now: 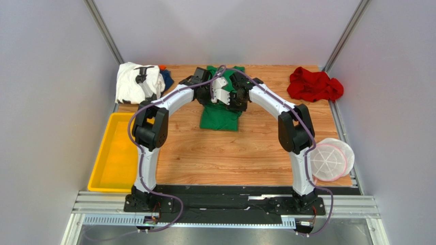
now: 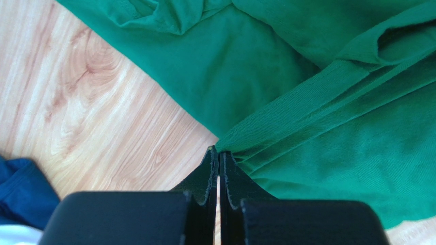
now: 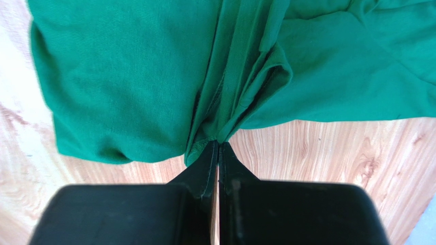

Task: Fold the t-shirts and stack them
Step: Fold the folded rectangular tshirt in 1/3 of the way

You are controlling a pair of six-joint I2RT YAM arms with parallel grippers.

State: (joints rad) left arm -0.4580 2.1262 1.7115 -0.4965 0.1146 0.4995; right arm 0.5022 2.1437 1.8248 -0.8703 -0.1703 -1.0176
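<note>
Top external view, judged mid-fold, with left gripper [image 2: 218,153] and right gripper [image 3: 218,146] clamped on plain bright green cloth t-shirt [image 1: 220,120]: carry edges over evenly.

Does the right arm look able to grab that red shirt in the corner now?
Probably not yet: the right gripper is shut on the green t-shirt. Nothing stands between it and the red t-shirt, so after letting go, likely yes.

White arms [image 1: 146,169], black joints [image 1: 151,127], purple cables [image 1: 130,121]; tool fingers [image 2: 204,179] matte black.
</note>
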